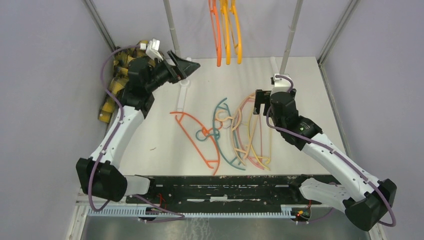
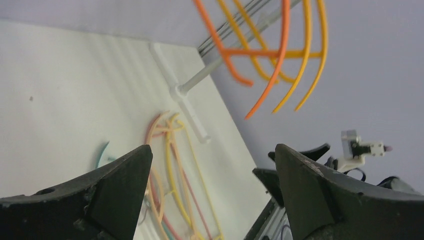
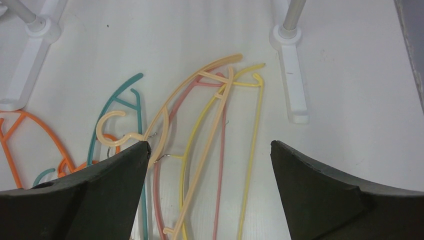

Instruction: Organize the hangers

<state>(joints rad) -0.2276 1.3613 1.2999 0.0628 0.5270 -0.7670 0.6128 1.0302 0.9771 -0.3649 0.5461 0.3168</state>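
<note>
- Several thin plastic hangers in orange and yellow-orange [image 1: 227, 35] hang at the upper centre of the frame, between two grey metal upright poles [image 1: 172, 27]; their hooks are out of view above, so what carries them cannot be seen; this looks like where sorted hangers go.
- The rest lie flat on the white table [image 1: 310, 90] at centre frame: an orange hanger [image 1: 196, 142] on the left, a teal hanger [image 1: 227, 150] beside it, and an overlapping bunch of peach, pink and pale yellow hangers [image 1: 252, 140] on the right; the hooks cross where they meet.
- The left gripper [image 1: 184, 66] sits raised at upper left, aimed toward the hung group; its jaws are spread wide with nothing between them.
- The right gripper [image 1: 259, 102] hovers right of centre, over the upper end of the pastel bunch; its jaws are also spread and empty; its wrist view looks straight down on the peach hanger [image 3: 210, 100], probably the next pick.
- Because the pastel hangers overlap, lifting one may drag its neighbours.
- A yellow-and-black plaid shirt [image 1: 114, 87] lies crumpled at the left edge, behind the left arm.
</note>
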